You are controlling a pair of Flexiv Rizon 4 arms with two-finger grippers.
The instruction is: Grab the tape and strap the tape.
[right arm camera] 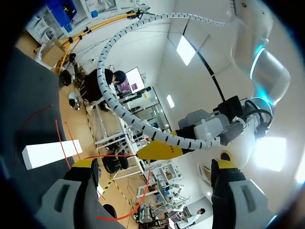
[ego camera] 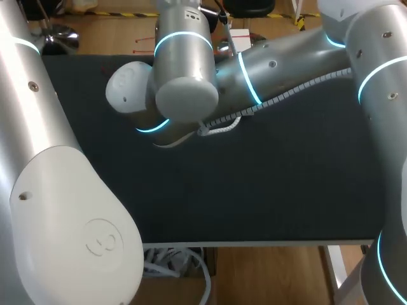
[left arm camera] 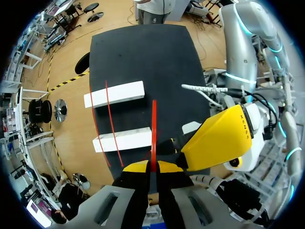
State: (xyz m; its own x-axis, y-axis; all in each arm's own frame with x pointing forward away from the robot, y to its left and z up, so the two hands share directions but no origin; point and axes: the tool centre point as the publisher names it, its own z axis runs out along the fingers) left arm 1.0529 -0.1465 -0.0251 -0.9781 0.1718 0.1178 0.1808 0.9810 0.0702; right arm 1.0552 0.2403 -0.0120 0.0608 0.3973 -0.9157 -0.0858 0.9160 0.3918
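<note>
The tape is a thin red strap [left arm camera: 154,125]. It rises from my left gripper [left arm camera: 152,166], which is shut on it, toward two white blocks [left arm camera: 115,94] [left arm camera: 124,140] on the black table [left arm camera: 143,52]. More red strap [left arm camera: 110,121] loops across both blocks. My right gripper [right arm camera: 155,164] stands wide open, with the left gripper's yellow tips [right arm camera: 159,150] and the red strap [right arm camera: 148,183] between its fingers, untouched. One right finger [left arm camera: 219,138] shows beside the left gripper. In the head view both grippers are hidden behind the arms.
In the head view my right arm [ego camera: 280,70] reaches across the back of the black table [ego camera: 254,190], and its grey cable conduit [ego camera: 254,108] hangs under it. A white block [ego camera: 240,39] and red strap [ego camera: 145,43] lie at the far edge.
</note>
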